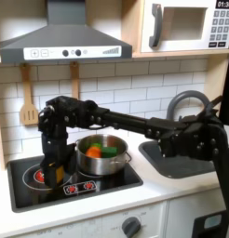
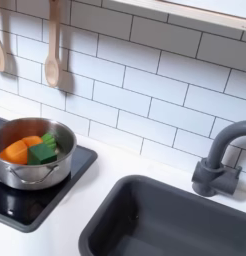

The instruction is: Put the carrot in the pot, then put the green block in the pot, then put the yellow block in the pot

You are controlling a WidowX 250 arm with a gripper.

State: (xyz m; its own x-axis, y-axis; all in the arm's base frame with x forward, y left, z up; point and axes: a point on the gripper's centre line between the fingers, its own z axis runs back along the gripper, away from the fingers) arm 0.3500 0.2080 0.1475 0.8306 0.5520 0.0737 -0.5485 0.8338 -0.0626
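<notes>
toy stove (image 1: 33,191), fingers (image 1: 54,173) beside pot (image 2: 35,178), wooden spoon (image 2: 52,45) on wall

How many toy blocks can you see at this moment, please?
2: the green block lies in the pot beside the carrot; the yellow block sits at the gripper.

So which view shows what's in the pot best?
The second exterior view: it looks down into the pot, showing the carrot beside the green block. The first exterior view shows them smaller, orange and green over the rim.
</notes>
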